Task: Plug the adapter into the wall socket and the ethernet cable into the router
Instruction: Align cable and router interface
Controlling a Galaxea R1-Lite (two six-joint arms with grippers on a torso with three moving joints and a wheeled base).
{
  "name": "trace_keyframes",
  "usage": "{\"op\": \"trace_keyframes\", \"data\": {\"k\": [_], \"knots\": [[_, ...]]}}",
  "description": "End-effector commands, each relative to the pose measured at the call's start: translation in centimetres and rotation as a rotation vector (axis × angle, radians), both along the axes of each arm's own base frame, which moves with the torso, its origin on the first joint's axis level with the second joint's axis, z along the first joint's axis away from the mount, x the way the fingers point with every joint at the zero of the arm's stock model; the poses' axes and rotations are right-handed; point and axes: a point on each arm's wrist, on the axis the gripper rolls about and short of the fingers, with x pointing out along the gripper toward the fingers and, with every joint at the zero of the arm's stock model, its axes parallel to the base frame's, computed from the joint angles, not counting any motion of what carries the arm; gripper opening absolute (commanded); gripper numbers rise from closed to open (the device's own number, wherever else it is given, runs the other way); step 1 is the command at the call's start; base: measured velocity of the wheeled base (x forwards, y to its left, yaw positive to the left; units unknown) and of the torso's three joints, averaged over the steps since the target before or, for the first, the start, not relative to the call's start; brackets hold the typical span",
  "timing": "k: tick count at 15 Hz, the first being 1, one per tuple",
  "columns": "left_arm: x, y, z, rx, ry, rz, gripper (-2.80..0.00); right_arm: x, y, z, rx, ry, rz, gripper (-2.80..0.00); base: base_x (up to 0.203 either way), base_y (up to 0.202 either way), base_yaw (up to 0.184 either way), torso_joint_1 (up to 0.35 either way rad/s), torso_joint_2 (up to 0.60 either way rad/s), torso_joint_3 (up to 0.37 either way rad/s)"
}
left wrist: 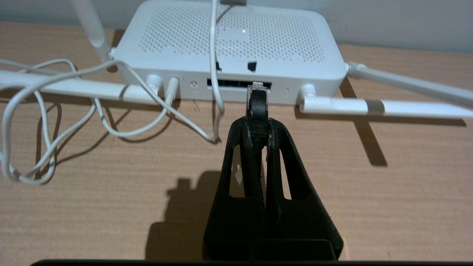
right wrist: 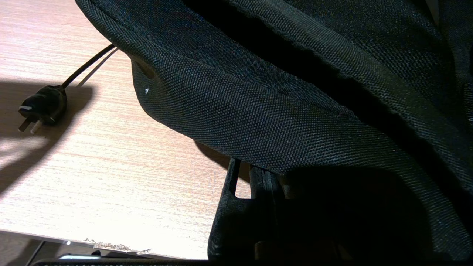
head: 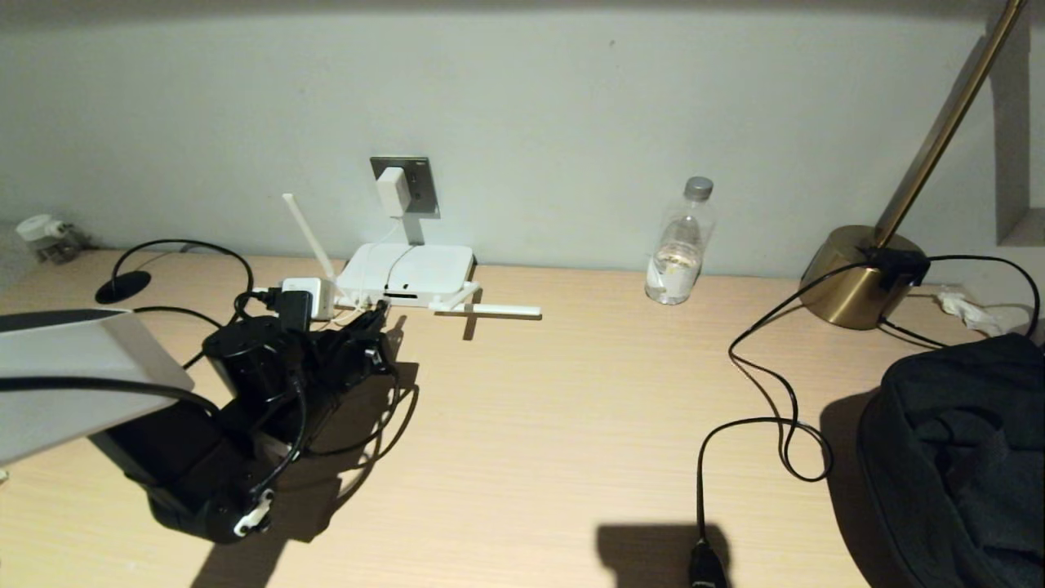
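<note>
With your left gripper [left wrist: 257,125] clenched on the ethernet cable [left wrist: 257,103], its clear clip just in front of the router [left wrist: 236,44] port slot, a slightly tilted push could jam it against the rim.

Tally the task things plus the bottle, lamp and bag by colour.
White: 2, adapter, router
Grey: 1, wall socket
Black: 2, ethernet cable in the left gripper, bag
Clear: 1, bottle
Brass: 1, lamp
Total: 7
</note>
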Motion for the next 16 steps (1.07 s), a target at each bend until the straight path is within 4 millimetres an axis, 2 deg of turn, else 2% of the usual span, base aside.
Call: {"op": "trace_keyframes", "data": {"k": [1, 8, 16], "knots": [[0.9, 0.0, -0.7, 0.0, 0.001, 0.006, -2.8, 0.0, 0.0, 0.0, -0.001, 0.0, 0.0, -2.8, 0.0, 0.0, 0.0, 0.0, 0.0, 0.0], [3.4, -0.2, -2.0, 0.008, -0.012, -0.002, -2.8, 0.0, 0.0, 0.0, -0.001, 0.0, 0.0, -2.8, 0.0, 0.0, 0.0, 0.0, 0.0, 0.0], [4.5, -0.3, -2.5, 0.021, -0.026, -0.018, -2.8, 0.0, 0.0, 0.0, -0.001, 0.0, 0.0, -2.8, 0.0, 0.0, 0.0, 0.0, 0.0, 0.0]]}}
